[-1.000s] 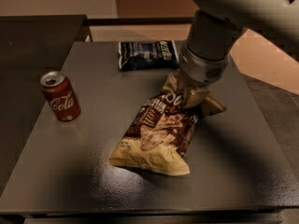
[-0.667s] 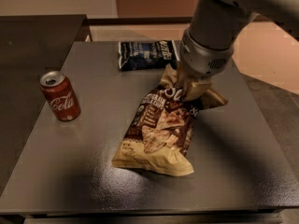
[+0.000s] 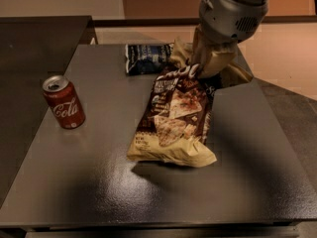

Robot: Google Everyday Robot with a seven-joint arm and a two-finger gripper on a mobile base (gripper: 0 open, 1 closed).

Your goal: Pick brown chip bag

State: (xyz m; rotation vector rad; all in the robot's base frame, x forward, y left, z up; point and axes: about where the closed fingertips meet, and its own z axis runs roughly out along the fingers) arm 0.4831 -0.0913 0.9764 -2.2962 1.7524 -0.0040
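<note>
The brown chip bag [image 3: 176, 118] is large, tan and dark brown, with pictured chips. It hangs tilted from its top end, and its lower end is off the table with a shadow beneath it. My gripper [image 3: 210, 63] comes down from the upper right and is shut on the bag's crumpled top edge. The grey arm housing above hides part of the grip.
A red cola can [image 3: 63, 102] stands upright at the table's left. A smaller dark blue-black bag [image 3: 147, 58] lies at the back, just left of my gripper. The dark grey table [image 3: 89, 182] has its front edge near the bottom of the view.
My gripper has risen with the brown bag's top end in it. The bag has come up off the table and now hangs instead of lying flat.
</note>
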